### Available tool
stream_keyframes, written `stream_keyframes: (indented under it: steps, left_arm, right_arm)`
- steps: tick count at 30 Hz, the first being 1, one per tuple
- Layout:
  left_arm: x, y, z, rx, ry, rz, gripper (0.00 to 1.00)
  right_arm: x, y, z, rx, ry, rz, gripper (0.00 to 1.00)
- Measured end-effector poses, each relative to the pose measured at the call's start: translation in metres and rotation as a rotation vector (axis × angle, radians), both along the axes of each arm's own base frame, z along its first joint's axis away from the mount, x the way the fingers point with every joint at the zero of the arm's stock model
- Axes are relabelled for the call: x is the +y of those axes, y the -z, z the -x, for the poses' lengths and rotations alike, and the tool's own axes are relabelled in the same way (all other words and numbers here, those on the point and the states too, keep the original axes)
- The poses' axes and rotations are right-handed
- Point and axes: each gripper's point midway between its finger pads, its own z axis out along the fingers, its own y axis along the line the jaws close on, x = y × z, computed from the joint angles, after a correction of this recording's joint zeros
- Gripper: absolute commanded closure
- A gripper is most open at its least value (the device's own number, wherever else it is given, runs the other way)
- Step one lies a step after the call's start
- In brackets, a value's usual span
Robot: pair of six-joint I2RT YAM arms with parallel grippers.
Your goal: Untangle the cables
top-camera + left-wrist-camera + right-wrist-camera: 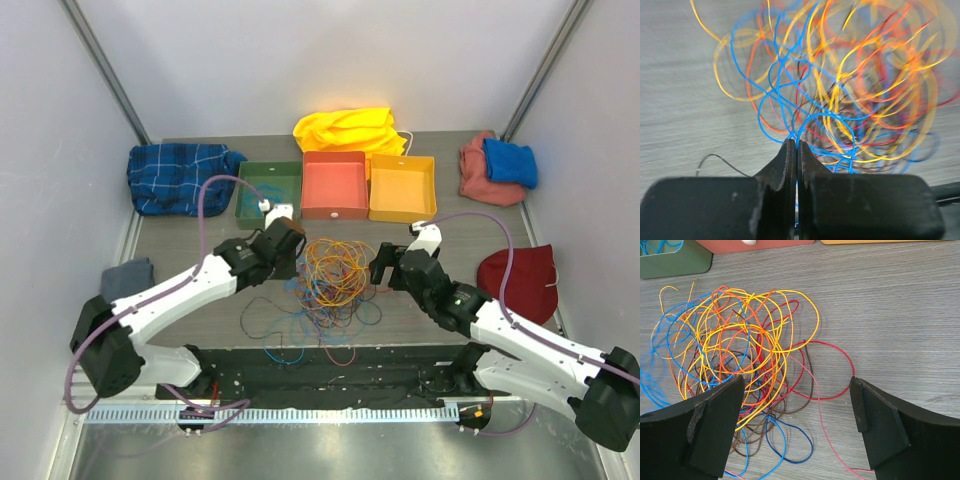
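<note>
Blue cable (782,60) pinched in the left jaws; right jaws gape wide, low over the cables (745,335).

Three trays at 12 o'clock: green tray (268,189), red tray (333,184), orange tray (402,187). Six cloths: plaid cloth (180,177), yellow cloth (345,128), pink cloth (477,178), blue cloth (511,162), maroon cloth (522,275), grey cloth (127,277). One tangle of cables (335,270).
</note>
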Motion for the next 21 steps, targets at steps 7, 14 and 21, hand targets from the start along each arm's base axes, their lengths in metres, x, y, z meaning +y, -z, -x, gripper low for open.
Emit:
stream_keyframes:
  steps: [7, 14, 21]
  left_arm:
    - [0.002, -0.155, -0.032, -0.325, -0.037, 0.135, 1.0]
    - [0.022, -0.281, -0.043, -0.589, -0.095, 0.217, 1.0]
    - [0.012, -0.316, -0.051, -0.631, -0.057, 0.218, 1.0]
  right_arm:
    - [0.0, 0.0, 0.0, 0.0, 0.0, 0.0, 0.05]
    - [-0.001, -0.014, 0.001, -0.035, -0.001, -0.037, 0.05]
    - [-0.004, -0.032, 0.006, -0.078, -0.007, -0.082, 0.05]
